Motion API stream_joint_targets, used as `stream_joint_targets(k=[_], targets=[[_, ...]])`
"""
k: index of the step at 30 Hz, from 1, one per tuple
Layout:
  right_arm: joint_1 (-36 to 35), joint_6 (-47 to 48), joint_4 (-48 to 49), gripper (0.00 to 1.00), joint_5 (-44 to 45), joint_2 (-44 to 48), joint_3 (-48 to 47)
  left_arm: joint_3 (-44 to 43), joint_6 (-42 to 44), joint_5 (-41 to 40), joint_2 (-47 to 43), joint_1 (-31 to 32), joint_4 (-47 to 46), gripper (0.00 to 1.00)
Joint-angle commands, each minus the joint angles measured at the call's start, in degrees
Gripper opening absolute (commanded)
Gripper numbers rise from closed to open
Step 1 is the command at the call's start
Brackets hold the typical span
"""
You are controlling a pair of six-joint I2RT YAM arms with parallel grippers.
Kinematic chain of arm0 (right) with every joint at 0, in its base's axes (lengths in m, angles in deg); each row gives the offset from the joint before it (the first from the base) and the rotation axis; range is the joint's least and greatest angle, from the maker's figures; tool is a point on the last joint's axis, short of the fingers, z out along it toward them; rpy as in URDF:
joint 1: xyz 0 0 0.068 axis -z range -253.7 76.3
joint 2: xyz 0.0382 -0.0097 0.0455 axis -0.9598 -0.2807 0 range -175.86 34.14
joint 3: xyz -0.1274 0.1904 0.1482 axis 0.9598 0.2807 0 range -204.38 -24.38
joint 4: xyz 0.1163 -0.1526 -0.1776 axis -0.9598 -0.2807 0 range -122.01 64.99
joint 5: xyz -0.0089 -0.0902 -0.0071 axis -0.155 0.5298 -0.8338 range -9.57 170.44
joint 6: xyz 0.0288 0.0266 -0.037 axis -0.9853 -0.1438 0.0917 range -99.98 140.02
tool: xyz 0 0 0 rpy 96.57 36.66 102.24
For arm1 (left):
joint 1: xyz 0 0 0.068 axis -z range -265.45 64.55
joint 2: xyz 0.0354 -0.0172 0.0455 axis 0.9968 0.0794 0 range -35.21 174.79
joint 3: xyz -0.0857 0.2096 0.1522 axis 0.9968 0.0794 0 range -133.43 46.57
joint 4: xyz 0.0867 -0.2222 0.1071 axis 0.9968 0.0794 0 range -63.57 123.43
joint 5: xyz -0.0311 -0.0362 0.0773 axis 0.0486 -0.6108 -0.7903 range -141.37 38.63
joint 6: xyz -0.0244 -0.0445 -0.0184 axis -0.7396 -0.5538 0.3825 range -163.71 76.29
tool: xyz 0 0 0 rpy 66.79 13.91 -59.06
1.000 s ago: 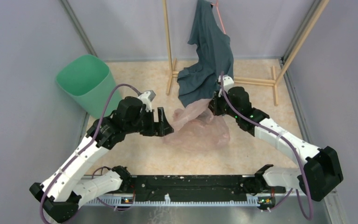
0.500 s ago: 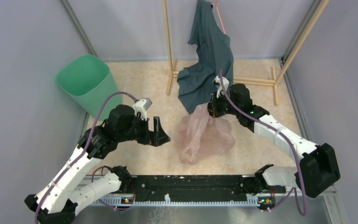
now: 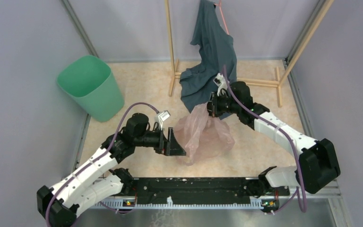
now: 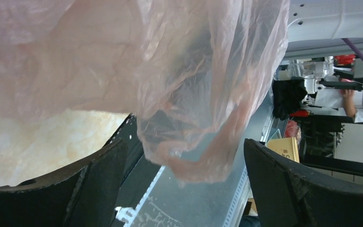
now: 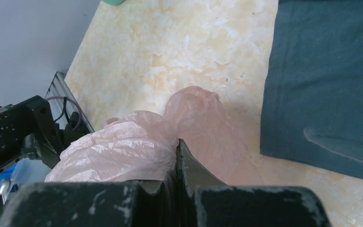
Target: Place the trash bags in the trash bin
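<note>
The pale pink trash bag (image 3: pixel 203 135) hangs crumpled in the middle of the floor. My right gripper (image 3: pixel 210 108) is shut on its top and holds it up; the film bunches against the fingers in the right wrist view (image 5: pixel 123 151). My left gripper (image 3: pixel 176 144) is open at the bag's lower left edge. In the left wrist view the bag (image 4: pixel 170 75) hangs above and between the wide-apart fingers (image 4: pixel 99 179) without being pinched. The mint-green trash bin (image 3: pixel 90 87) stands upright at the far left, apart from both grippers.
A dark teal-grey garment (image 3: pixel 210 56) hangs on a wooden rack (image 3: pixel 172 47) at the back, right beside my right gripper; it also shows in the right wrist view (image 5: pixel 326 80). A black rail (image 3: pixel 194 187) runs along the near edge. Grey walls close both sides.
My left gripper has swung away from the bin side, down and right to the bag's lower edge. My right gripper has stayed shut on the bag's top.
</note>
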Motion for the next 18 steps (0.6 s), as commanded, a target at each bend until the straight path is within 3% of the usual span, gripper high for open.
stream_joint_targets(k=[1, 6, 10, 15, 18], targets=[[0.58, -2.37, 2.85, 0.00, -1.19, -0.06, -2.93, -0.83, -1.79, 5.10, 2.44, 0.57, -9.91, 0.98], [0.56, -3.16, 2.20, 0.00, 0.70, -0.52, -3.75, -1.26, -0.90, 2.83, 3.28, 2.03, -6.29, 0.91], [0.55, -4.77, 2.43, 0.00, 2.48, -0.87, -3.79, -3.07, 0.01, -2.01, 2.26, 2.19, -0.87, 0.58], [0.57, -4.88, 1.42, 0.00, 7.22, -0.67, -4.31, -11.46, 1.40, -18.44, 3.23, 2.18, 12.08, 0.08], [0.00, -4.40, 1.57, 0.00, 8.61, -0.99, -5.21, -15.41, 0.03, -29.74, 3.27, 2.17, 15.39, 0.00]])
